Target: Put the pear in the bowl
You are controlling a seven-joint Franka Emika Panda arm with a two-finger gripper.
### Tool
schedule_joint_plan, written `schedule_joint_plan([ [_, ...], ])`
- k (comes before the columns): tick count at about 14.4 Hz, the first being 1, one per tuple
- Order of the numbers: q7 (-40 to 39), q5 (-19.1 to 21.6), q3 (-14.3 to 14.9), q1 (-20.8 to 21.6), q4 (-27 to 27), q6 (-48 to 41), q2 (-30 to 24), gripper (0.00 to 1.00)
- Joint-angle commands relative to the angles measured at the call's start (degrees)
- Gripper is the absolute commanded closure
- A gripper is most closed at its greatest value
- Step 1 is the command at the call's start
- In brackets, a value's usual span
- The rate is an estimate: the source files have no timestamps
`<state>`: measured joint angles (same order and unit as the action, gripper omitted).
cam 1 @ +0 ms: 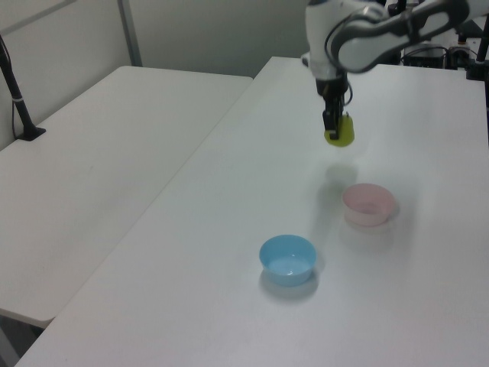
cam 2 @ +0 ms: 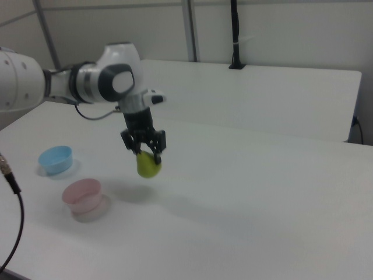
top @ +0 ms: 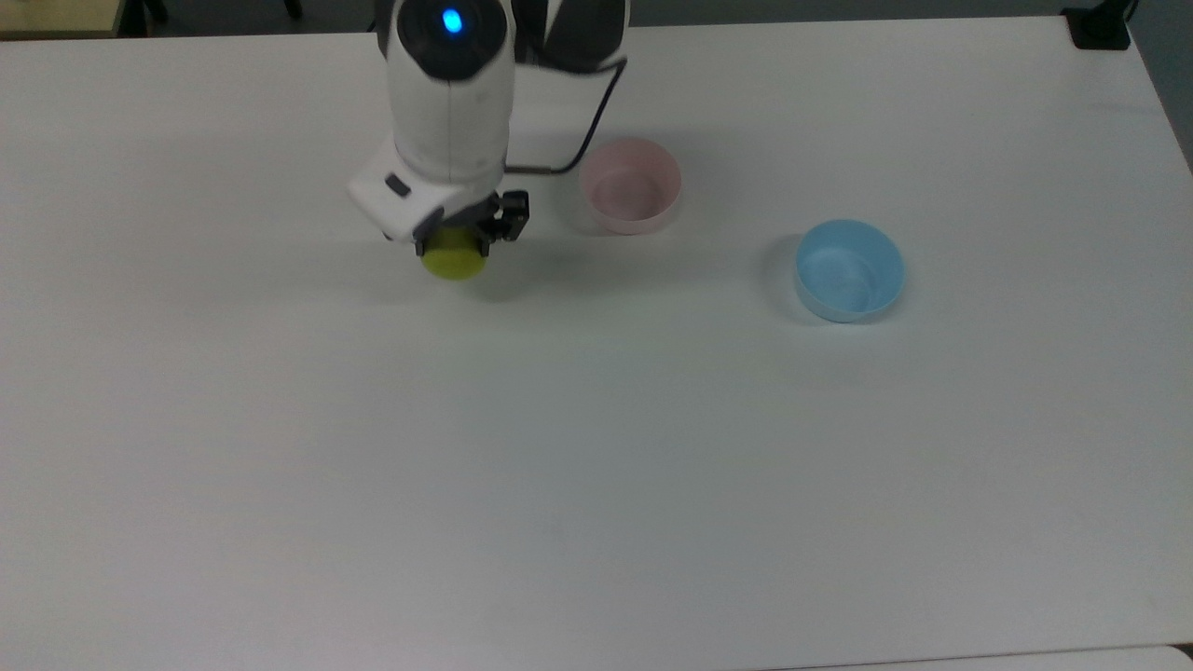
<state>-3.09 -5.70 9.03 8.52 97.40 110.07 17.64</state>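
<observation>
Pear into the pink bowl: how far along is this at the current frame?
Done: the gripper is shut on the pear and has it clear of the table, its shadow lying below in the right view. In hand: carrying it, at present to the top view's left of the pink bowl. Left: move over the bowl, lower and release. The bowl is empty, as is the blue bowl.

No text, label, brand, number or sign can be read on anything in these views.
</observation>
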Motion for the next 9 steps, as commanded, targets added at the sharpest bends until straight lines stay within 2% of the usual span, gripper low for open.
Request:
schedule_joint_plan([
  [1,-1.13,3.76,2.73,4.81,1.83,-4.93,-7.26,0.86],
  [2,-0.96,4.38,4.83,9.01,1.92,-6.78,-8.32,0.86],
  [5,-0.43,5.97,5.56,17.99,1.83,-12.84,-8.59,0.85],
  [7,0.27,6.05,5.38,21.78,2.09,-13.74,-6.58,0.85],
  [9,0.8,6.05,5.38,23.38,2.0,-13.13,-2.9,0.85],
])
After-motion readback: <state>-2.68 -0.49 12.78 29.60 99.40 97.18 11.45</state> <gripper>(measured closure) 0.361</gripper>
